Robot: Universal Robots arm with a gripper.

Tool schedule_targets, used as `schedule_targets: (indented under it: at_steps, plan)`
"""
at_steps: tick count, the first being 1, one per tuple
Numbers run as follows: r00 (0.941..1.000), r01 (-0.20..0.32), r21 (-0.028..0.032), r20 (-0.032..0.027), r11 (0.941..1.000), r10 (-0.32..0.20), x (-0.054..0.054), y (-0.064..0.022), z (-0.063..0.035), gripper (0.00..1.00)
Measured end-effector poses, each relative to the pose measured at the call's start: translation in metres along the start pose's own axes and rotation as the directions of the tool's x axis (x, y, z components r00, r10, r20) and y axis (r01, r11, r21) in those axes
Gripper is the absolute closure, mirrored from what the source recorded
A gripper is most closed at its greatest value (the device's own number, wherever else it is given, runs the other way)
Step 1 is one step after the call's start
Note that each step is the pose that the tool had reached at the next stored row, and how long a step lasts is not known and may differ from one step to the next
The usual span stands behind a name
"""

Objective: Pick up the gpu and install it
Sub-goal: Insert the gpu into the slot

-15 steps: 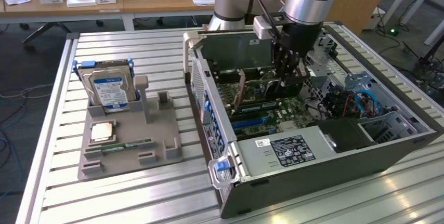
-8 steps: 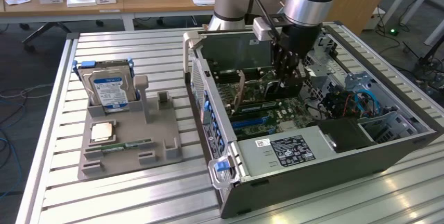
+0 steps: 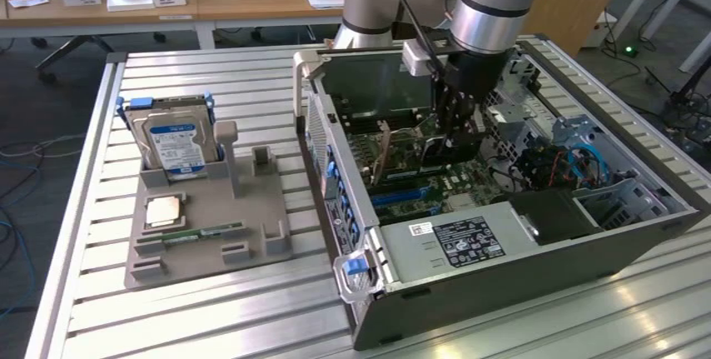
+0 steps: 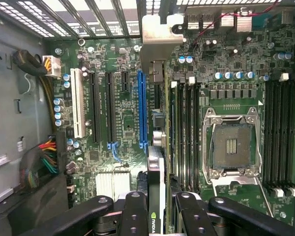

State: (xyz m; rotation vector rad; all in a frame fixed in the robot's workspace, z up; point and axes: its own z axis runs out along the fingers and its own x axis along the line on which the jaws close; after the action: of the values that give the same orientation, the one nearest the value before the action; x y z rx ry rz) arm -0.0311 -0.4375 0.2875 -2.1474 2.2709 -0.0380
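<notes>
Gripper (image 4: 160,216) is clamped on the gpu (image 4: 156,167), held edge-on inside the open computer case (image 3: 522,284), at 3 o'clock from the parts tray (image 3: 195,259) in the exterior view. The card runs parallel to the blue PCIe slot (image 4: 142,108) and just beside it. Good seating calls for an upright card centred over that slot, with the silver bracket (image 4: 160,34) at the rear grille and even pressure.

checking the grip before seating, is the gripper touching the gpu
Touching: the wrist view shows the gpu edge-on, pinched between both fingers of the gripper.
</notes>
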Motion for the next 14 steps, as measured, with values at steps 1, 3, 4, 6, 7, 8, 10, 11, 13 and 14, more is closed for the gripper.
schedule_targets:
  at_steps: [1, 3, 4, 6, 7, 8, 10, 11, 13, 14]
  plan:
    - [1.0, 0.0, 0.0, 0.0001, 1.0, 0.0, 0.0, 0.0, 0.0011, 0.73]
    - [1.0, 0.0, -0.0001, -0.0002, 1.0, 0.0, 0.0, 0.0, 0.0011, 0.73]
    - [1.0, 0.0, -0.0001, -0.0002, 1.0, 0.0, 0.0, 0.0001, 0.0012, 0.73]
    - [1.0, 0.0, 0.0, 0.0001, 1.0, 0.0, 0.0019, 0.0001, 0.0013, 0.73]
    - [1.0, 0.0, 0.0, 0.0005, 1.0, 0.0, 0.0036, 0.0001, 0.0013, 0.73]
    - [1.0, 0.0, -0.0001, 0.0009, 1.0, 0.0, 0.005, 0.0002, 0.0012, 0.73]
    - [1.0, 0.0, -0.0001, 0.0015, 1.0, 0.0, 0.0067, 0.0006, 0.0013, 0.73]
    - [1.0, 0.0, 0.0001, 0.0019, 1.0, 0.0, 0.0068, 0.0009, 0.0017, 0.73]
    - [1.0, 0.0, 0.0001, 0.002, 1.0, 0.0, 0.0071, 0.0018, 0.0038, 0.73]
    - [1.0, 0.0, 0.0002, 0.0022, 1.0, 0.0, 0.0071, 0.0023, 0.005, 0.73]
